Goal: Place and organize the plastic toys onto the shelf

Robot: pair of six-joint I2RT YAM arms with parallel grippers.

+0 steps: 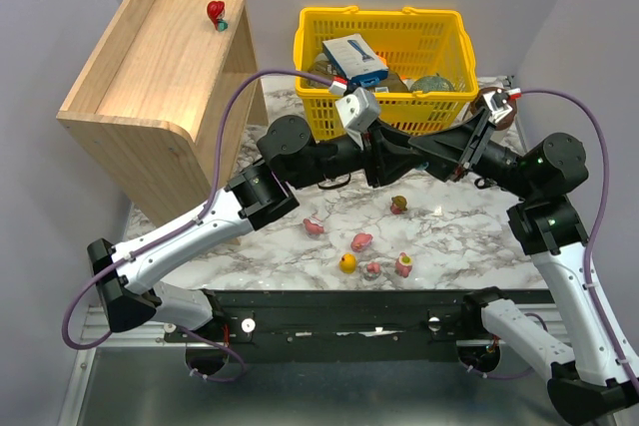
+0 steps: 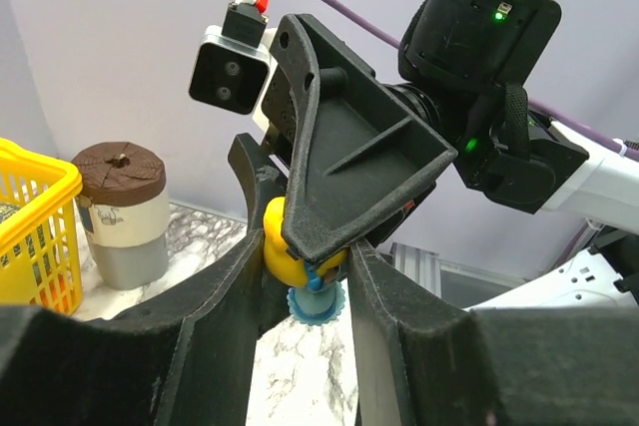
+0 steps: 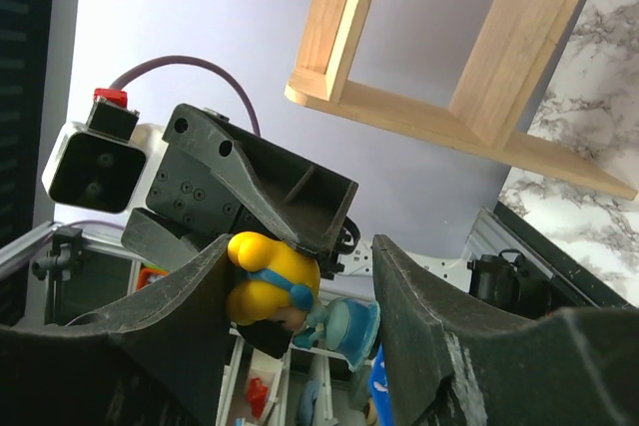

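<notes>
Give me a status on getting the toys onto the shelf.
Done: one red toy stands on the top tier of the shelf. In hand: a yellow toy sits between the fingers of the left end effector and right end effector, mid-air; which one grips it is unclear. Left: six loose toys lie on the table.

— Any room at mid-frame?
— Little. The left tool [image 2: 305, 258] and right tool [image 3: 300, 246] met nose to nose there, the yellow basket [image 1: 384, 107] just behind them.
— Upper left?
— On the shelf [image 1: 150, 67] the top tier lay mostly bare; one red toy [image 1: 217, 14] stood by its far right edge. Lower down, small toys [image 1: 361, 241] dotted the tabletop [image 1: 469, 236].
</notes>
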